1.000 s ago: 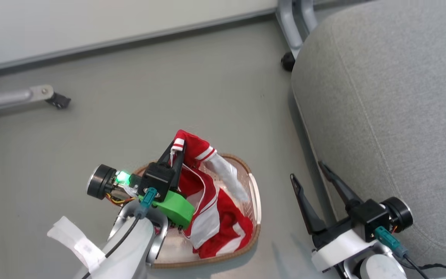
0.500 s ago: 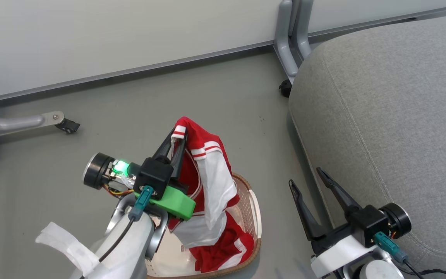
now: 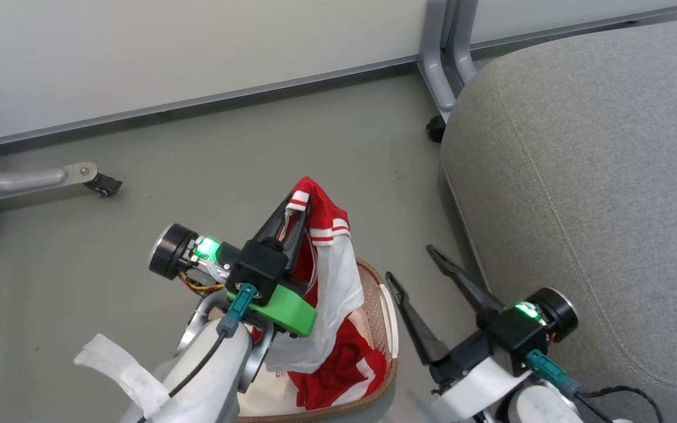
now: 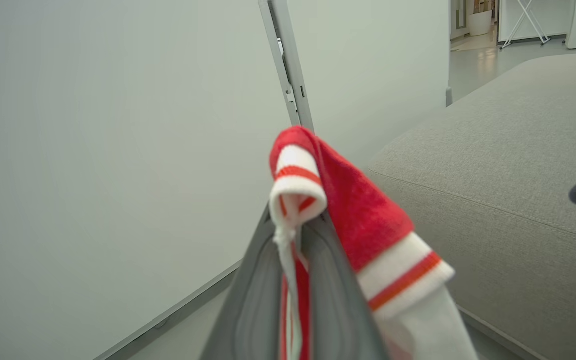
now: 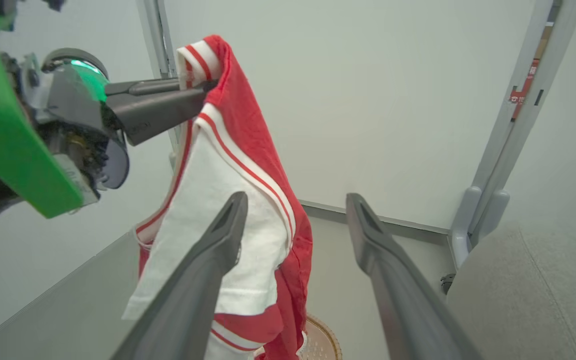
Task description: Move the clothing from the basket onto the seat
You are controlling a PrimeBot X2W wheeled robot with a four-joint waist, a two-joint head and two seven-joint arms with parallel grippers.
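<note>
red garment held above the basket in the left end effector

we see the left end effector (image 3: 295, 204) closed tight on the striped cuff (image 4: 295, 175) of a red garment (image 3: 331, 247). its two dark fingers (image 4: 263, 300) meet at the tips, with the cloth and a white drawstring (image 4: 288, 270) pinched between them. the garment hangs from that grip: red at the top, then bands of white and red, then a broad white panel that drapes down over the basket (image 3: 384, 305). more red fabric (image 3: 344, 376) with a white stripe lies bunched in the basket's near right corner, and we cannot tell whether it is a second piece or the tail of the held one. the basket stands on the grey floor (image 3: 244, 158). its brown woven rim and pale perforated wall show on the right side, and the rest is hidden behind the left arm (image 3: 209, 376) and the cloth.

the right end effector (image 3: 409, 263) is spread wide and has hold of nothing. it hangs over the floor between the basket and the seat (image 3: 597, 176), pointing far and a little left. in the right wrist view the hanging garment lies beyond one of its fingers, and we cannot tell if they touch.

the seat takes up the right of the scene, a large grey cushion with a rounded corner and a stitched seam. far off, a pale wall (image 3: 197, 53) meets the floor. a grey metal post (image 3: 439, 64) stands at the seat's far left corner, and a grey leg with a black caster (image 3: 103, 185) sits at the far left.
</note>
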